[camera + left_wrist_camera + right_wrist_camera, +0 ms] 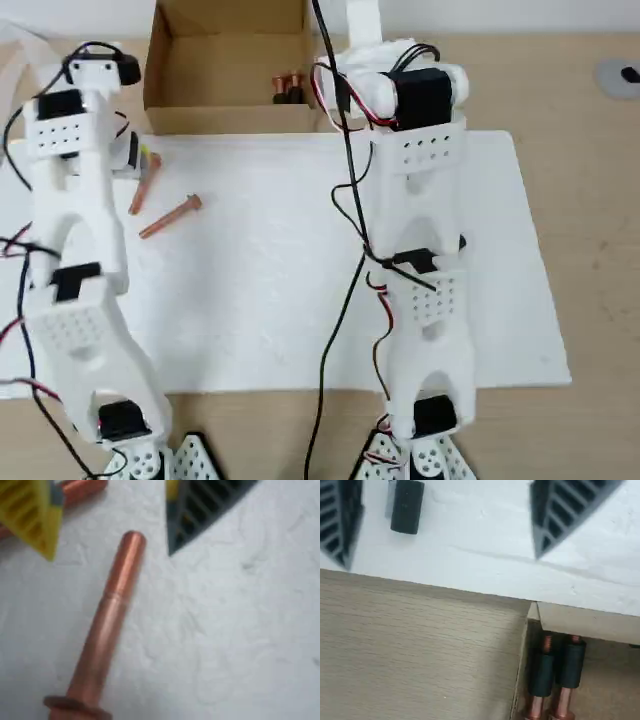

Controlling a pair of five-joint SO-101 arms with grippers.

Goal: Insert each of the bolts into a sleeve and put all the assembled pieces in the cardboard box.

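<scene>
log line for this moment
left end effector: open over bolt | right end effector: open near sleeve | cardboard box: two assembled pieces | mat: second bolt loose

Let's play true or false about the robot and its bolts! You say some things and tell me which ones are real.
1. Two bolts with sleeves lie in the box. True.
2. The left hand is shut on a bolt. False: it is open, and the bolt lies on the mat.
3. A loose sleeve lies on the mat. True.
4. The right hand holds that sleeve. False: it is open and empty.
</scene>
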